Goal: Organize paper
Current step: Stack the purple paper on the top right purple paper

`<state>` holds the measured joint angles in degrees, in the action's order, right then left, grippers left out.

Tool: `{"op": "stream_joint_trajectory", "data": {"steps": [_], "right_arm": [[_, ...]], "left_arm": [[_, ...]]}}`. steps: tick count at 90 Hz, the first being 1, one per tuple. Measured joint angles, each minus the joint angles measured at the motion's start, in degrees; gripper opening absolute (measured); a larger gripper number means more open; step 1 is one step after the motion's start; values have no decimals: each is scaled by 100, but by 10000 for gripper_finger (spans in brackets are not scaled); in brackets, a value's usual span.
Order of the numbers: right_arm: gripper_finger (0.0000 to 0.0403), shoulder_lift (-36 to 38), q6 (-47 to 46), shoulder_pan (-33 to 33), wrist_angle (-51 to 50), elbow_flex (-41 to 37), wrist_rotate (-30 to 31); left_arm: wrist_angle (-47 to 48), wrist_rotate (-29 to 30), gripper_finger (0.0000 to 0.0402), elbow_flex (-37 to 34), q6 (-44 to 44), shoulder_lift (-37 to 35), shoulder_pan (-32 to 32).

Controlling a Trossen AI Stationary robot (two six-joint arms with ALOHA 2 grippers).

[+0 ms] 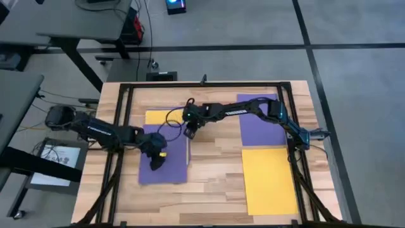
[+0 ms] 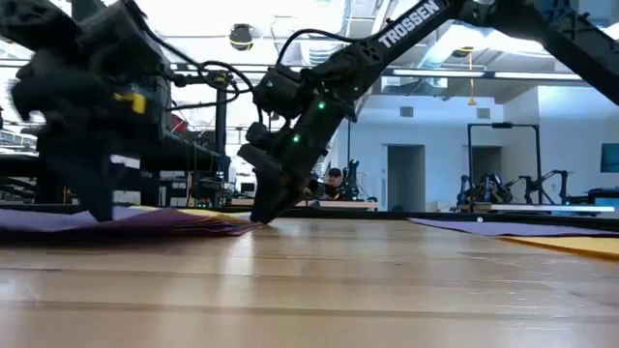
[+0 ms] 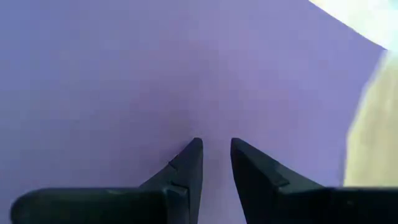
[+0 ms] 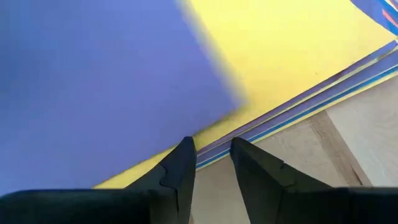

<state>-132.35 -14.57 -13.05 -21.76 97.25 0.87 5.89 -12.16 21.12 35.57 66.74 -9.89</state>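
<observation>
Your stack of paper [image 1: 166, 149] sat left of two loose sheets [image 1: 262, 155], unsorted; left gripper [image 1: 155, 159] pressed its purple top, right gripper [image 1: 188, 133] at its edge, both jaws narrowly parted.

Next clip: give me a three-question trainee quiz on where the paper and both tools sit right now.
1. True or false: the left tool is over the purple sheet on the stack.
2. Which sheet lies alone nearest the table's front right? A) blue B) yellow C) pink
3. Fill in: the right tool sits at the stack's ___ edge.

Key
1. True.
2. B, the yellow sheet; a second purple sheet lies behind it.
3. Right; its tips meet the layered sheet edges.
</observation>
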Motion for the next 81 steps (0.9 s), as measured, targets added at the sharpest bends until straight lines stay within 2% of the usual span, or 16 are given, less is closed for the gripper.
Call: {"op": "stream_joint_trajectory", "data": {"steps": [9,21,33,40,49,54,59,64,73,81], "right_arm": [[101,0,2,-30,0,-2,4],[101,53,11,-41,-37,-5,43],[101,290,21,-70,-104,-35,131],[102,524,3,-84,-96,-27,134],[102,796,-115,-50,-225,-13,114],[102,916,-325,6,-298,-13,95],[102,1030,-578,100,-305,-15,76],[102,1123,-791,237,-244,-13,-13],[102,1133,-1206,627,-160,0,-72],[102,940,-1535,1001,53,-4,-77]], "left_arm": [[-400,-317,65,32,182,0,-470],[14,-507,65,560,280,-178,-612],[1321,-417,65,1496,203,-481,-259],[2457,189,65,2142,-29,-601,128],[3793,1517,65,2805,-616,-662,828],[3939,2235,65,2960,-922,-662,1335],[3913,2532,65,2939,-1300,-645,2019],[3631,2368,65,2814,-1675,-497,2827],[2910,1373,65,2368,-2299,-47,4204],[2375,895,65,2079,-2793,452,5112]]}}
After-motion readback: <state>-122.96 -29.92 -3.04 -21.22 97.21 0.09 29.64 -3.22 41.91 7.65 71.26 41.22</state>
